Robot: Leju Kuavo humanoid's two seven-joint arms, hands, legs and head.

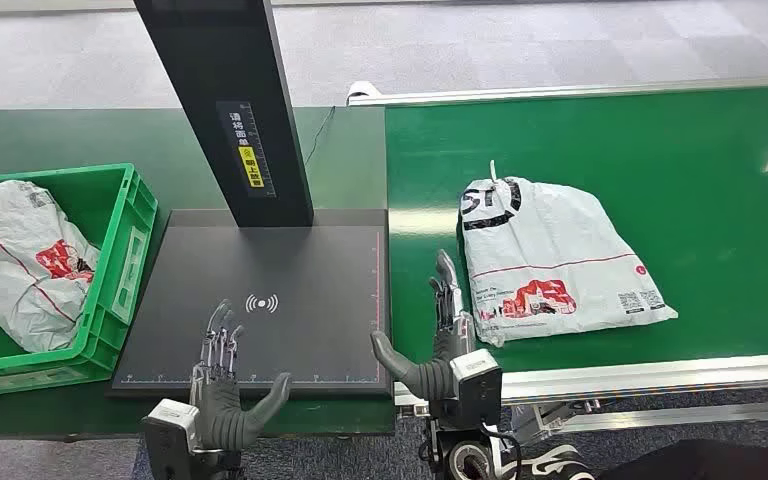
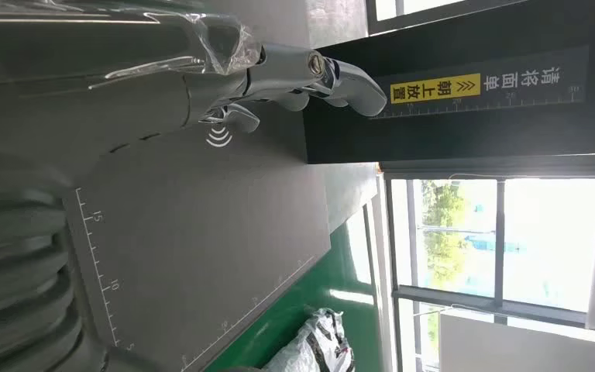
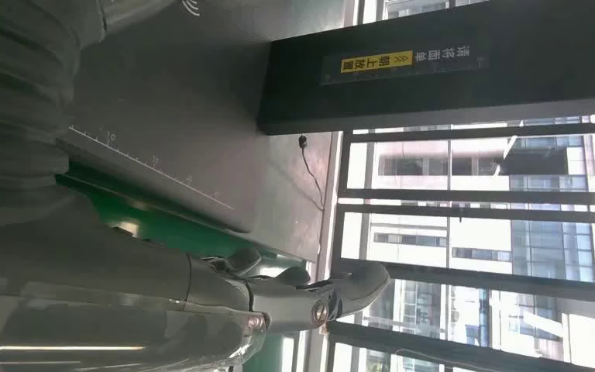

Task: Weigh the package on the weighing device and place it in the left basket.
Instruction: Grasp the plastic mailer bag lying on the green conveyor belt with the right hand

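Both our hands are empty, fingers spread: left hand [image 1: 222,385] over the scale plate [image 1: 290,330], right hand [image 1: 447,345] just beside the package [image 1: 560,265]. So the right one's nearer; the bag lies rightward on the green belt [image 1: 660,150], long axis slanting away. Print reads "ST"; the post [image 1: 230,110] has a yellow Chinese label.

My left hand [image 1: 222,385] is raised, empty, fingers straight and apart, thumb out toward my right hand [image 1: 442,345], which is equally empty, fingers extended, thumb pointing back at it.
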